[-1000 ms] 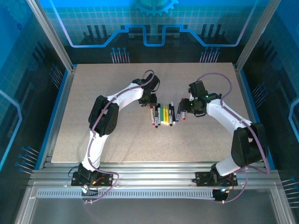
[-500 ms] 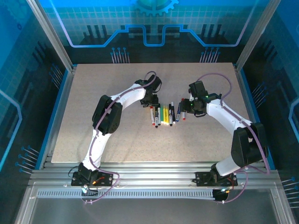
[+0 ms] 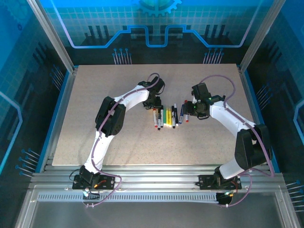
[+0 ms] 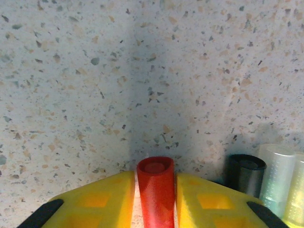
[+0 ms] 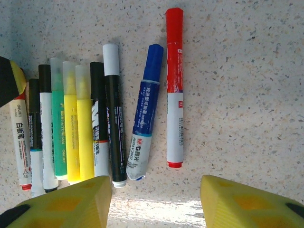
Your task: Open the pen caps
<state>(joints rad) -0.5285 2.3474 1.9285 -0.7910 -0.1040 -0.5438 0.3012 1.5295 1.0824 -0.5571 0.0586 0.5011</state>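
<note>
Here the step in hand looks like the first grasp. The left end effector (image 4: 156, 180) sits low on the worktop (image 3: 95, 95) at the far end of the row of pens (image 3: 166, 117), its yellow fingers (image 4: 97, 204) tight against both sides of a red cap (image 4: 155, 199). In the left wrist view no clear gap shows between pads and cap, so it reads as narrowly closed on that cap, which lies flat on the speckled surface. A black cap (image 4: 244, 173) and a clear cap (image 4: 280, 166) lie just beside it.

The right end effector (image 5: 156, 185) hovers over the near ends of the pens, spread wide with nothing in it. Below it the pens lie side by side, with a blue pen (image 5: 145, 114) tilted and a red pen (image 5: 174, 85) a little apart on the outside. Every cap visible there seems seated, so the task appears barely begun.

The next move probably calls for the right end effector to come down and clamp the white barrel (image 5: 21, 137) of that same outermost pen, so the left can pull the cap straight off along the pen's axis. That barrel lies right against its neighbour, leaving little room for a finger, so lifting the pen clear first may be needed
</note>
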